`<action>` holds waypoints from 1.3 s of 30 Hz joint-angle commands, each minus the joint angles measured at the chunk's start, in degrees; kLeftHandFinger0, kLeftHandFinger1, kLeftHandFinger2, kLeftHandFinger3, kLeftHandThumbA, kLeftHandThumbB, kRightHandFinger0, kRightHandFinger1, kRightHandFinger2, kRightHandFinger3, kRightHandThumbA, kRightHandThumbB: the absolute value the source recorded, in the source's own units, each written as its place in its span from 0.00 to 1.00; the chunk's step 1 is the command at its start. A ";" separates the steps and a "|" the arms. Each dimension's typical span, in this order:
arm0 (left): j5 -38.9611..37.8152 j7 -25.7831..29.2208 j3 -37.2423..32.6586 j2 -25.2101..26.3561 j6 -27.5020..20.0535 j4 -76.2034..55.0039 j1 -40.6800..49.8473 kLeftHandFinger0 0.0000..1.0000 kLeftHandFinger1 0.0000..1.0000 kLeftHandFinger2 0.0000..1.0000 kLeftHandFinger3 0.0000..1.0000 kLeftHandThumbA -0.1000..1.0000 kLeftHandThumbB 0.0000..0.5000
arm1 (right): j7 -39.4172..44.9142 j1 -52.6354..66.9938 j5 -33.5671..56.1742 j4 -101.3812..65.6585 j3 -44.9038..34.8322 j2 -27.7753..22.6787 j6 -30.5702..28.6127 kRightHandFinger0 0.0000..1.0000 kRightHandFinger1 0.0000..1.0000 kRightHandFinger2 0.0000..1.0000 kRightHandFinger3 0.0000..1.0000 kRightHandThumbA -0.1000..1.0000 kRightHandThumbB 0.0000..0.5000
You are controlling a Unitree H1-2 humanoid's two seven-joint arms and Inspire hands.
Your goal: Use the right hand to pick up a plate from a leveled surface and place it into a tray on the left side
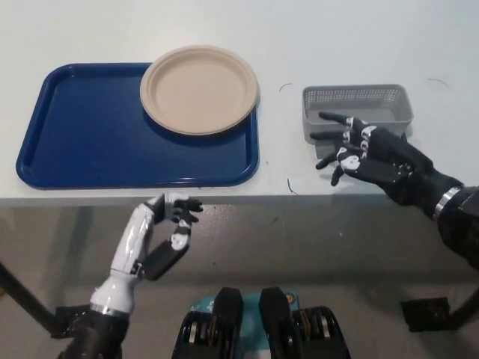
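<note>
A white table [150,22] spans the top; below its front edge lies grey floor [299,247]

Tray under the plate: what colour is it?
Dark blue. The tray shows clearly in the head view, with the beige plate on its right end.

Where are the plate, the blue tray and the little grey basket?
Plate [199,88], head view: the middle of its flat inside.
Tray [90,138], head view: bare blue floor left of the plate.
Basket [356,96], head view: its far perforated wall.
</note>
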 commanded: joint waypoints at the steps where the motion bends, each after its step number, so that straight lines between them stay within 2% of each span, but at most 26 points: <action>1: 3.06 3.20 9.69 -3.52 5.51 -57.81 -8.92 0.26 0.45 0.50 0.54 0.00 0.94 | -3.40 -16.58 -3.21 -49.32 -23.00 -9.08 -20.74 0.32 0.49 0.81 0.95 0.00 0.58; 2: 1.49 3.21 10.24 -1.80 5.56 -55.95 -12.05 0.26 0.45 0.50 0.53 0.00 0.94 | -3.60 -16.81 -5.12 -49.32 -23.06 -8.24 -20.67 0.32 0.49 0.81 0.95 0.00 0.58; 7: 1.10 2.68 9.77 -2.13 5.64 -53.56 -16.08 0.25 0.45 0.49 0.53 0.00 0.94 | -3.48 -17.20 -5.05 -49.32 -25.27 -9.29 -20.26 0.32 0.49 0.81 0.95 0.00 0.59; 9: 1.42 2.57 9.46 -2.87 5.85 -53.76 -15.88 0.25 0.44 0.49 0.53 0.00 0.94 | -3.28 -17.29 -4.24 -49.32 -25.94 -9.94 -20.04 0.32 0.49 0.81 0.95 0.00 0.59; 14: 0.93 2.39 10.79 -1.84 7.78 -56.71 -13.58 0.24 0.44 0.49 0.52 0.00 0.95 | -2.53 -17.03 -4.93 -49.32 -24.81 -7.33 -19.76 0.32 0.49 0.81 0.95 0.00 0.59; 24: 0.34 1.49 11.26 -3.74 8.44 -57.98 -11.32 0.23 0.43 0.48 0.52 0.00 0.95 | -1.70 -17.31 -3.98 -49.32 -25.22 -7.90 -19.17 0.32 0.49 0.81 0.95 0.00 0.59; 25: -0.08 0.23 8.98 -4.49 6.39 -49.99 -8.02 0.81 1.00 1.00 1.00 0.24 0.35 | -5.56 -0.30 -13.45 -46.73 -23.85 1.91 -12.97 0.79 0.97 1.00 1.00 0.30 0.35; 26: -8.10 -3.61 6.43 -0.98 7.84 -42.03 -2.96 1.00 1.00 1.00 1.00 0.62 0.66 | -6.45 9.83 -20.09 -42.86 -21.58 6.68 -11.73 1.00 1.00 1.00 1.00 0.42 0.19; 27: -8.88 -5.01 5.58 -0.07 7.12 -37.38 0.06 1.00 1.00 1.00 1.00 0.75 0.46 | -6.87 13.97 -23.58 -37.44 -19.80 7.93 -13.28 1.00 1.00 1.00 1.00 0.50 0.21; 28: -6.58 -6.06 4.72 -0.29 7.31 -30.80 2.50 1.00 1.00 1.00 1.00 0.96 0.48 | -7.42 17.82 -25.48 -30.46 -18.03 8.38 -13.54 1.00 1.00 1.00 1.00 0.65 0.27; 29: -5.77 -6.91 3.74 -0.57 4.98 -21.72 3.87 1.00 1.00 1.00 1.00 0.98 0.47 | -6.40 20.46 -26.18 -23.12 -16.50 8.43 -14.98 1.00 1.00 1.00 1.00 0.65 0.20; 30: -3.07 -6.24 3.49 -0.84 1.65 -14.62 4.30 1.00 1.00 1.00 1.00 1.00 0.53 | -6.00 21.27 -26.96 -19.34 -15.17 8.31 -14.36 1.00 1.00 1.00 1.00 0.56 0.16; 31: -0.62 -6.22 2.96 -0.50 0.10 -6.60 4.28 1.00 1.00 1.00 1.00 1.00 0.51 | -5.24 22.40 -25.66 -15.73 -14.28 8.83 -12.91 1.00 1.00 1.00 1.00 0.60 0.13; 32: 0.16 -6.42 2.60 -0.23 -0.14 -1.77 4.70 1.00 1.00 1.00 1.00 1.00 0.50 | -4.27 22.61 -26.41 -11.48 -13.01 8.77 -13.50 1.00 1.00 1.00 1.00 0.60 0.15; 37: 2.79 -3.81 3.14 -0.17 -4.21 12.45 2.40 1.00 1.00 1.00 1.00 1.00 0.54 | -2.46 23.21 -29.70 -1.50 -10.63 9.66 -17.94 1.00 1.00 1.00 1.00 0.57 0.12; 38: 2.54 -3.60 3.32 -0.22 -4.65 14.16 1.77 1.00 1.00 1.00 1.00 1.00 0.50 | -1.83 23.20 -29.52 0.11 -10.68 9.76 -18.91 1.00 1.00 1.00 1.00 0.55 0.07; 39: 2.40 -3.53 3.32 -0.13 -4.76 15.12 1.22 1.00 1.00 1.00 1.00 1.00 0.51 | -1.74 23.18 -29.28 1.12 -10.85 10.02 -19.17 1.00 1.00 1.00 1.00 0.55 0.10</action>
